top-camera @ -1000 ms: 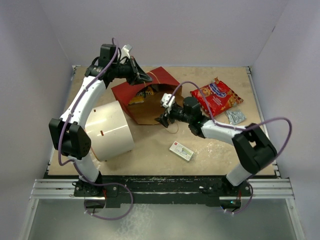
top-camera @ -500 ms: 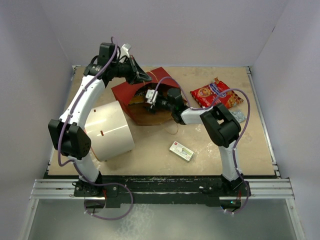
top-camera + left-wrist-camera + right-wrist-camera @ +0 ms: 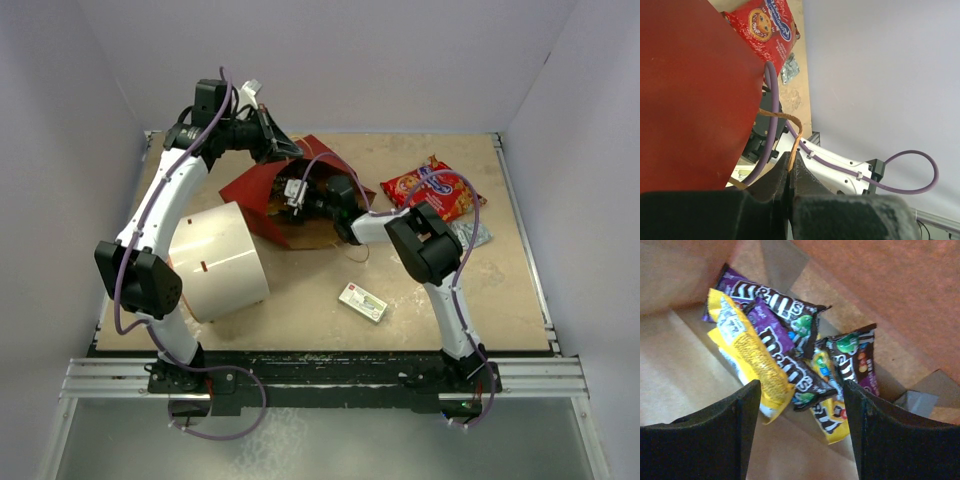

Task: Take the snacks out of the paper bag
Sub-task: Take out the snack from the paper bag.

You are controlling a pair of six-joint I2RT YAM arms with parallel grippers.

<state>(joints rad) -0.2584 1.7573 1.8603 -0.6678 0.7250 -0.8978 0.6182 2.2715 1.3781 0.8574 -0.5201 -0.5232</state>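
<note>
The red paper bag lies on its side at the back of the table, mouth toward the front. My left gripper is shut on the bag's thin twisted handle and holds the top edge up. My right gripper is open and reaches inside the bag's mouth. In the right wrist view several brown and yellow candy packs lie in a heap on the kraft floor just beyond my open fingers. The large red cookie bag lies on the table to the right, also in the left wrist view. A small shiny packet lies beside it.
A big white cylinder lies on its side left of the bag. A small flat white-and-green box lies in front of the bag. White walls close in the table on three sides.
My right arm has swung left and pushed its gripper from outside the bag's mouth deep into the bag. The left gripper keeps hold of the handle and has lifted slightly.
</note>
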